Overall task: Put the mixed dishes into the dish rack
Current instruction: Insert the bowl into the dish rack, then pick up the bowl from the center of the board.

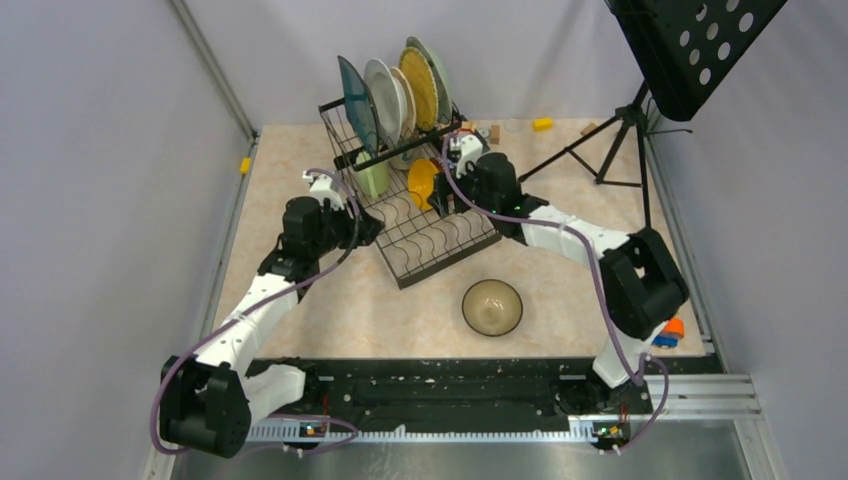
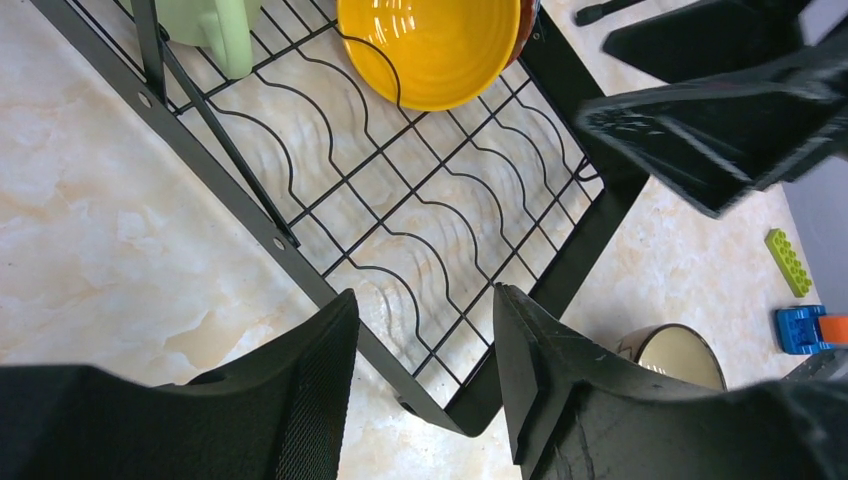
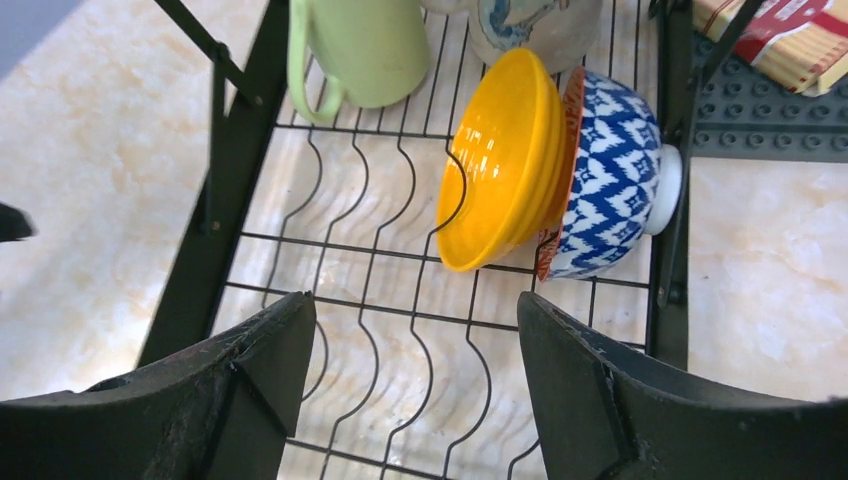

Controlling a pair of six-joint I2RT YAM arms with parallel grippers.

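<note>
Since one bowl (image 1: 491, 307) sits by the table's near edge | left claw (image 2: 422, 300), right claw (image 3: 415, 305) both spread, empty | I'd pinch its rim, stand it in the rack (image 1: 449, 262), free slots.

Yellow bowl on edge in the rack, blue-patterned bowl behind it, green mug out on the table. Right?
Wrong on the mug: right wrist view shows the green mug inside the dish rack too, near the yellow bowl, with the blue-patterned bowl behind it.

White-and-black left arm (image 1: 250, 312) and right arm (image 1: 572, 234), purple cables (image 1: 598, 290), matte black wedge-shaped end effector fingers (image 2: 560, 400).
</note>
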